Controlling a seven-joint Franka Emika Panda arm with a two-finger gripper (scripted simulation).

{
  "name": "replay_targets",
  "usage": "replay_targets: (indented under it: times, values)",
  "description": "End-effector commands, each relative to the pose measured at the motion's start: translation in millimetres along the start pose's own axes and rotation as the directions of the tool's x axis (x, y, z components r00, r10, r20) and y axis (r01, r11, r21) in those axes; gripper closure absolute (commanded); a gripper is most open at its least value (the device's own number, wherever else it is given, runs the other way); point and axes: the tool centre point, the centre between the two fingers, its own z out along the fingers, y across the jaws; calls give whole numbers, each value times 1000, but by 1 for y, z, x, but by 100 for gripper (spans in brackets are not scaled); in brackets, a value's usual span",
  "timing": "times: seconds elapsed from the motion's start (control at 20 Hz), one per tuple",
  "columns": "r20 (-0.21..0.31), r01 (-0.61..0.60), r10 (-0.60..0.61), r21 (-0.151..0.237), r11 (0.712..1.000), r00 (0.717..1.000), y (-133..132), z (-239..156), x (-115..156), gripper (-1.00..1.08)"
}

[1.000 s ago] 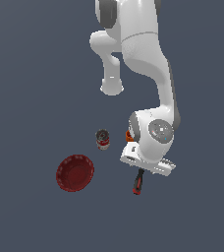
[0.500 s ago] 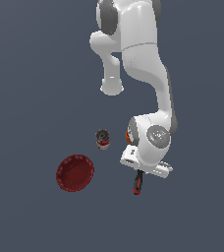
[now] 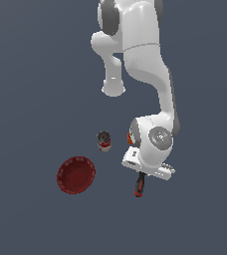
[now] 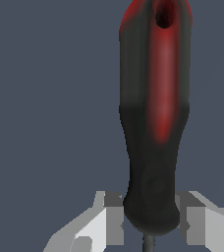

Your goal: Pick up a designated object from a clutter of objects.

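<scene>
Straddling screwdriver [image 4: 153, 123] at shaft end of handle, jaws [image 4: 148, 221] parted, pads flanking handle, contact not confirmed. Screwdriver lies on worktop, right of can [image 3: 104, 141] and bowl [image 3: 76, 174] in exterior view. Advice: stay centred, close squarely, then lift straight up.

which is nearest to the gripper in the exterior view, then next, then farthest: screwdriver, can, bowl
1. Red-and-black chunky-handled screwdriver: right at the gripper, between its fingers in the wrist view.
2. Small red-labelled can: toward the exterior view's left, slightly higher.
3. Dark red scalloped bowl: farthest left.
</scene>
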Motion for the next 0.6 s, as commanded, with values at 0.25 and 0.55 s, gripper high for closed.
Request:
replay_targets:
  times: [0.25,0.55]
  values:
    - [0,0,0,0,1000,1000,0,-9,-6,108]
    - [0,0,0,0,1000,1000,0,-32,-21,108]
